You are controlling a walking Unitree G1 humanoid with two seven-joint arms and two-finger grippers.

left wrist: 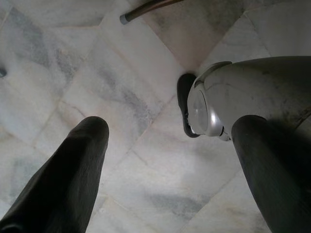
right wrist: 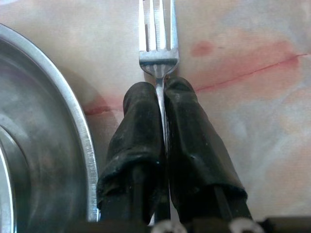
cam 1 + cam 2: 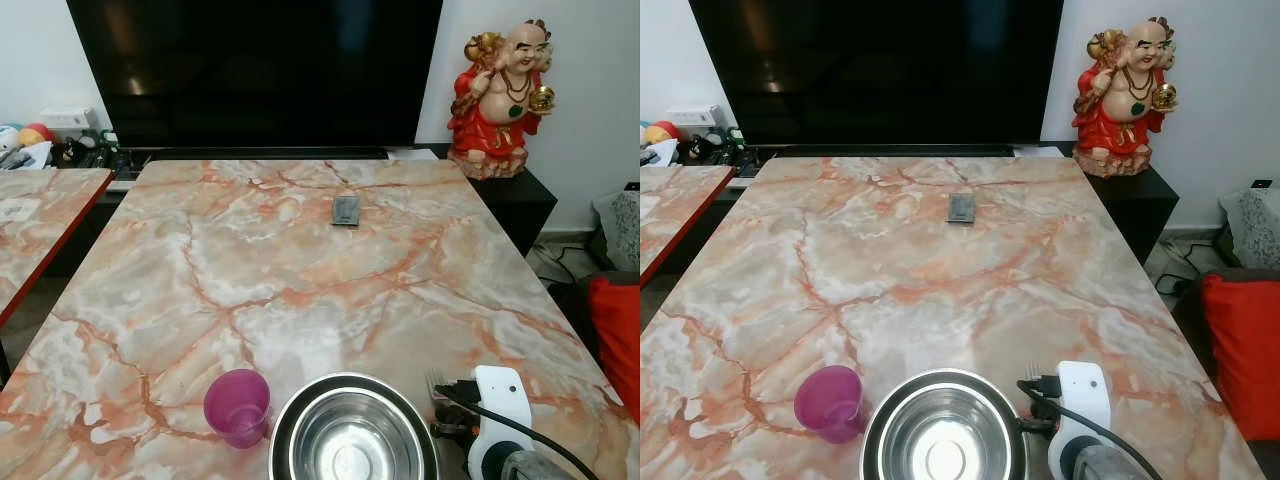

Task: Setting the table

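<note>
A marble-patterned table (image 3: 300,270) in orange, white and grey stretches away from the right gripper (image 2: 163,92) toward a big dark television (image 3: 255,70) against a white wall (image 3: 590,120). Far beyond the gripper, at the table's right corner, a red laughing-Buddha statue (image 3: 500,95) stands on a black cabinet (image 3: 525,205). A red cushion (image 3: 615,340) lies off to its right. A second marble table (image 3: 40,225) sits well left. The floor (image 1: 97,82) is pale marble tile.

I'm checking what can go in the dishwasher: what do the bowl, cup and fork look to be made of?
The bowl looks like polished steel, with mirror-like glare inside. The cup seems translucent purple plastic, since light glows through its wall. The fork, pinched by the right gripper, looks like brushed silvery metal.
</note>
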